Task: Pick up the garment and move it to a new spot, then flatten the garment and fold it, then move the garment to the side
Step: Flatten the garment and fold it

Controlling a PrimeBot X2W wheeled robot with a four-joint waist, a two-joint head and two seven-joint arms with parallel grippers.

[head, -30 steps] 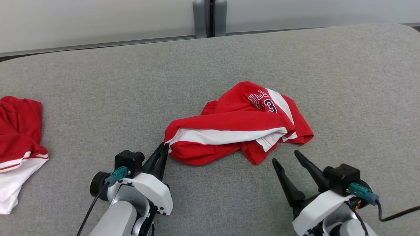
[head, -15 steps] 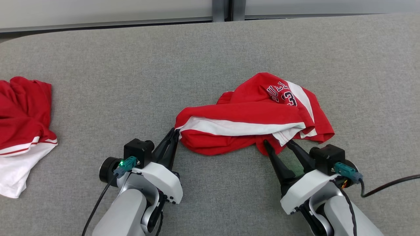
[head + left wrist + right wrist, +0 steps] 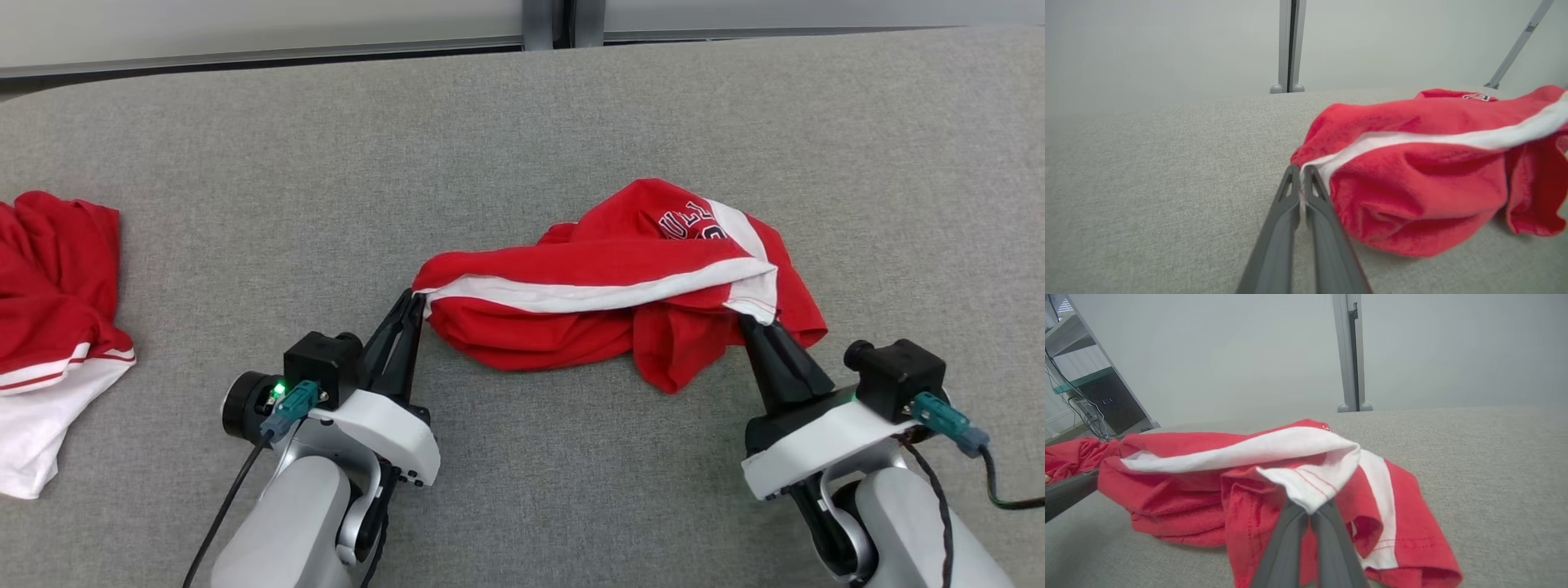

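The garment (image 3: 571,335), judged light and limp, is gripped at its white-banded edge by the left jaws and right jaws, both clamped on cloth.

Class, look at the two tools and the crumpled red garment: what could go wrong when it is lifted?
1. The left tool and right tool each pinch only a thin edge of the garment; it may slip out.
2. The cloth between them is bunched in layers, so it may hang twisted, not flat.

A lab: grey felt worktable (image 3: 245,163), pale partition panels (image 3: 1167,49), equipment rack (image 3: 1106,398) with cables.
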